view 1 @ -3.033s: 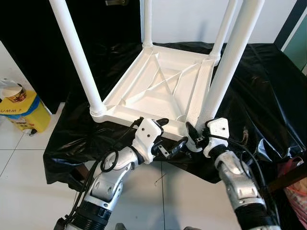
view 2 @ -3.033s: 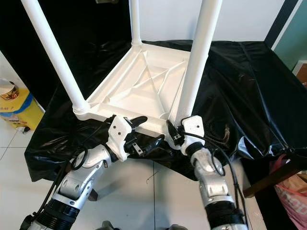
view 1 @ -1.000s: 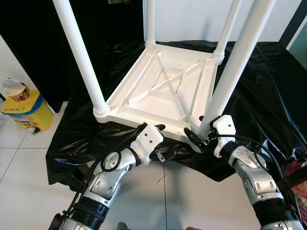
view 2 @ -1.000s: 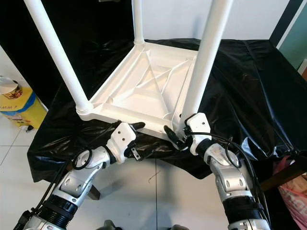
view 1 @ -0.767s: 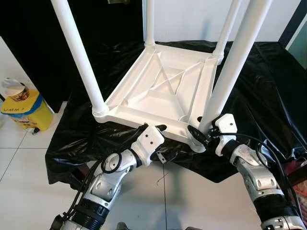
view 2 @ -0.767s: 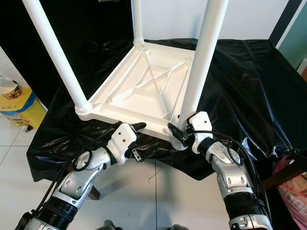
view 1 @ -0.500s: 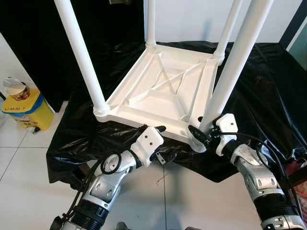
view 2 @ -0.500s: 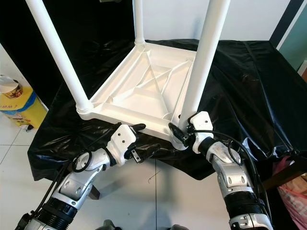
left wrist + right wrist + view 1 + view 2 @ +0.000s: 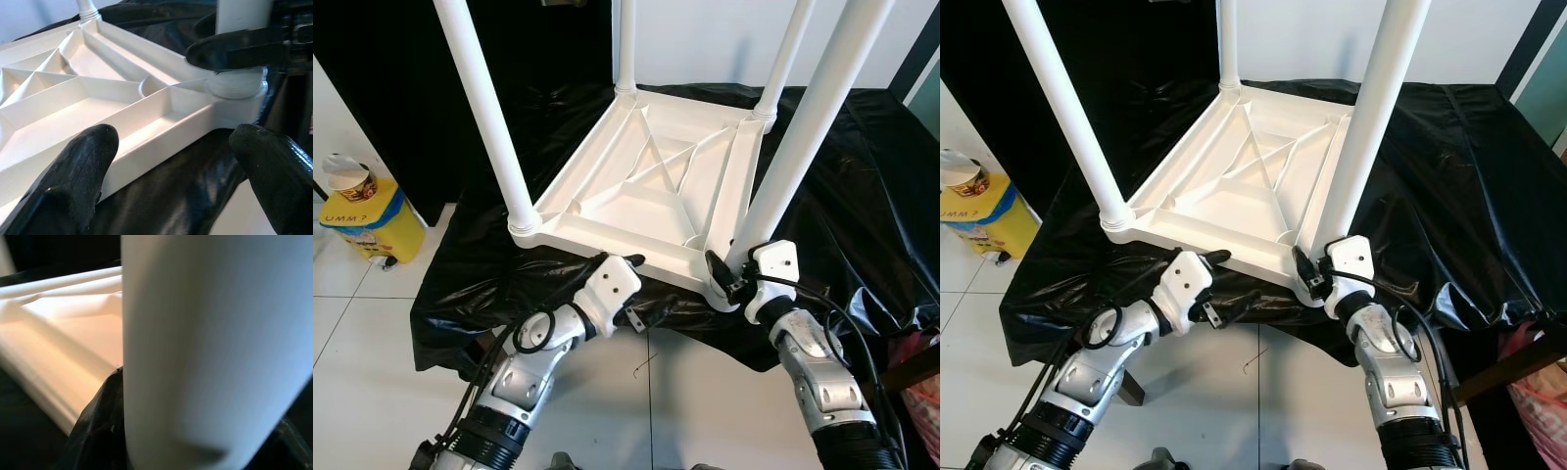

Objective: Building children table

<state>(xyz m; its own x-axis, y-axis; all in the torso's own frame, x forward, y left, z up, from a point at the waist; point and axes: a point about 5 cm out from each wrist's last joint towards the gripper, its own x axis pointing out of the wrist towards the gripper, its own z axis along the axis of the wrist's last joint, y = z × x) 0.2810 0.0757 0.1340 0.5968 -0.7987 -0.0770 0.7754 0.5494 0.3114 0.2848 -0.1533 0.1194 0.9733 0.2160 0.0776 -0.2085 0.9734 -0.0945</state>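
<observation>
A white children's table (image 9: 646, 186) lies upside down on a black sheet (image 9: 862, 196), its four legs pointing up. My right gripper (image 9: 724, 279) is shut on the base of the near right leg (image 9: 803, 147). In the right wrist view that leg (image 9: 210, 347) sits between the black fingers (image 9: 98, 426). My left gripper (image 9: 636, 289) is open at the table's near rim (image 9: 146, 147), and its two fingers (image 9: 78, 171) are wide apart with nothing held between them. The left wrist view also shows the leg base (image 9: 234, 83) with a right finger (image 9: 230, 49) across it.
A yellow bin (image 9: 357, 211) with a paper cup on top stands on the white tiled floor (image 9: 372, 352) at the left. The black sheet hangs over the near edge of the support. A wooden bar (image 9: 1508, 362) and a pink bag (image 9: 925, 401) are at the lower right.
My right gripper has stayed shut on the base of the near right leg. My left gripper has drawn back to the left, close under the table's near rim. The camera shifted slightly.
</observation>
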